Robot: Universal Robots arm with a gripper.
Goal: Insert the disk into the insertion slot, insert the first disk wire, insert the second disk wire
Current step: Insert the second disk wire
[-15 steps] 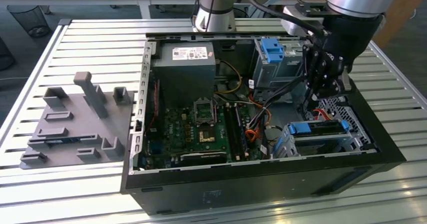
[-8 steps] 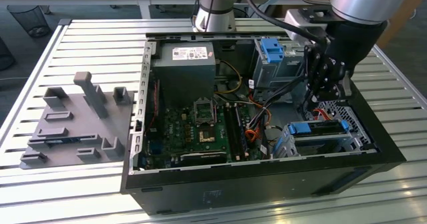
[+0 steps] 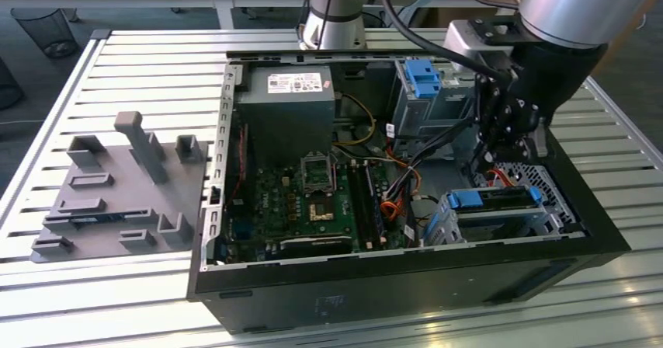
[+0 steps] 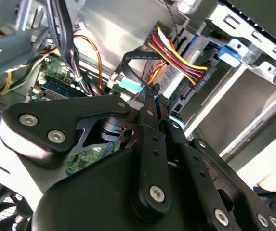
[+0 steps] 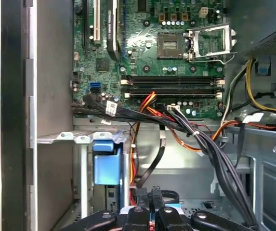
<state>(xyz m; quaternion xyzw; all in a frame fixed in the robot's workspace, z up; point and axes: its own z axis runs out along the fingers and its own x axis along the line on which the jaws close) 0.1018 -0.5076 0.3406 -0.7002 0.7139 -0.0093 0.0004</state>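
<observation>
The disk (image 3: 493,199), in its bright blue carrier, lies inside the insertion slot (image 3: 549,189), a low silver perforated cage at the case's corner on the exterior view's right. Its blue handle (image 5: 104,166) shows in both wrist views (image 4: 229,54). My gripper (image 3: 505,155) hangs just above the cage. The black fingers (image 5: 140,196) are pressed together on the end of a black disk wire (image 5: 153,163), which loops back toward the motherboard (image 4: 134,57). A red, yellow and black wire bundle (image 4: 183,60) runs to the disk's end beside it.
The open computer case (image 3: 404,286) rests on a slatted table. Inside are the motherboard (image 3: 310,200), a power supply (image 3: 285,107) and a taller grey bay with a blue tab (image 3: 420,80). A grey fixture plate (image 3: 114,193) lies at the exterior view's left.
</observation>
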